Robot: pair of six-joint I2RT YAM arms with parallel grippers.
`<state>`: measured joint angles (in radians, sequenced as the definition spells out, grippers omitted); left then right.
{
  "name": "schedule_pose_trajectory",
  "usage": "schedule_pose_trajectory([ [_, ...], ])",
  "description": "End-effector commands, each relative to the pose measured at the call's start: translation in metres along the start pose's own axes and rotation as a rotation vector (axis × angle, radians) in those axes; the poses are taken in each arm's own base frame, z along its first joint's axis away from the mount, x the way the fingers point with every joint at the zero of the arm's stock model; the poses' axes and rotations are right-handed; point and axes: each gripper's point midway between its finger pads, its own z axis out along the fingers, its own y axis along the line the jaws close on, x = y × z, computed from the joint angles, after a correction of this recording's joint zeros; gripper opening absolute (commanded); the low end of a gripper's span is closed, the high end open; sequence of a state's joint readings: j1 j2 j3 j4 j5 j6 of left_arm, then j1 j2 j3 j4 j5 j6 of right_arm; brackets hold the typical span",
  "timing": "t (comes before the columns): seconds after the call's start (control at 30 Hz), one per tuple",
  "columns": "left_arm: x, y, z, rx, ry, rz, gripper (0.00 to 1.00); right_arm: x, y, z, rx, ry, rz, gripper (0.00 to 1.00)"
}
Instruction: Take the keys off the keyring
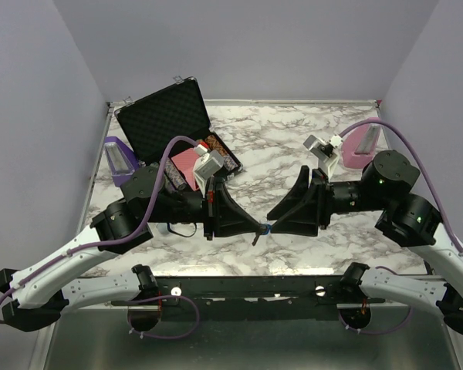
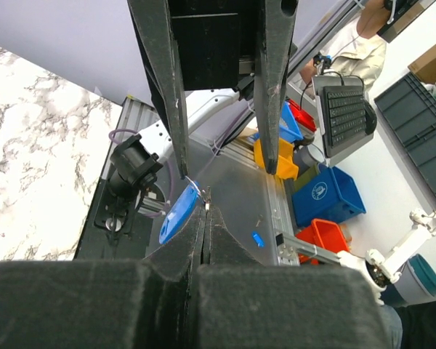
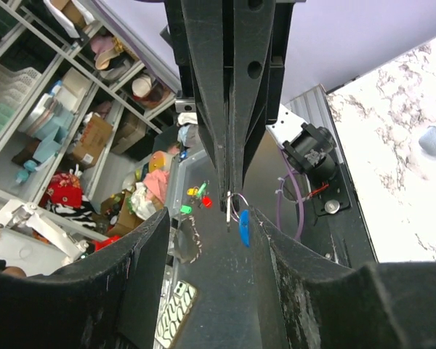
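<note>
We see left gripper [image 2: 206, 212] clenched on keyring [image 3: 243, 227] (blue tag dangling), held in air over near edge of table [image 1: 309, 254]. Thin silver key [image 3: 227, 212] hangs beside tag, tiny, hard for us to make out. Right gripper [image 3: 212, 218] faces it, fingers spread either side of keyring, grasping nothing.

Count at this moment:
- 1 marble table [image 1: 293, 139].
- 2 arms: left arm [image 1: 85, 250], right arm [image 1: 405, 208].
- 2 grippers: left gripper [image 1: 259, 227], right gripper [image 1: 272, 222], 2 fingers each.
- 1 keyring [image 1: 267, 228], made of 1 blue tag [image 3: 243, 227] and 1 metal ring [image 3: 239, 201].
- 1 silver key [image 3: 227, 209].
- 1 open black case [image 1: 166, 116], holding 1 red pack [image 1: 187, 162]; its chips [image 1: 220, 154] are too small to count.
- 1 purple object [image 1: 119, 160].
- 1 pink object [image 1: 360, 145].
</note>
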<state>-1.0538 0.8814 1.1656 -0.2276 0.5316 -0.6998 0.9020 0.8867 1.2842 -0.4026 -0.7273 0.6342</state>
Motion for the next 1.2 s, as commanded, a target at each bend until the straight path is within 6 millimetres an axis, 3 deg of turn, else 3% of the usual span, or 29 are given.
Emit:
schedule_pose_trajectory([
  [0.0,-0.0099,0.0007,-0.0017,-0.018,-0.041,0.031,0.00,-0.0068,0.0144,0.0023,-0.074,-0.013,-0.009,0.56],
  [1.17,-0.0136,-0.0023,-0.0078,-0.019,-0.073,0.053,0.00,-0.0073,0.0174,0.0075,-0.135,-0.037,0.022,0.57],
])
